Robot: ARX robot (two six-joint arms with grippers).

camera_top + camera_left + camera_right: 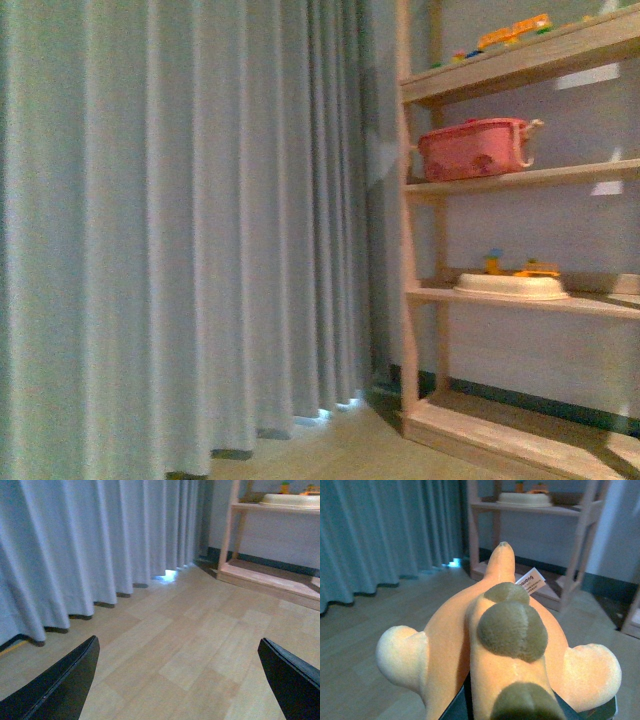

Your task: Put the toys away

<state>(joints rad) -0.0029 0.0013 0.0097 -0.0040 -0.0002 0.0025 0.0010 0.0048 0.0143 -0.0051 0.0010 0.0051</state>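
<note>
In the right wrist view my right gripper (507, 712) is shut on the plush toy (500, 640), an orange-yellow fuzzy animal with olive-brown patches, pale stubby limbs and a white label. It hangs above the wood floor, facing the shelf. The toy hides most of the jaws. In the left wrist view my left gripper (185, 680) is open and empty, its black fingers (65, 685) wide apart over bare floor. Neither arm shows in the front view.
A wooden shelf unit (420, 200) stands at the right, holding a pink basket (475, 150), a cream tray with small toys (510, 285) and coloured blocks on the top shelf (515, 30). Grey-blue curtains (180, 220) cover the left. The floor is light wood (200, 630).
</note>
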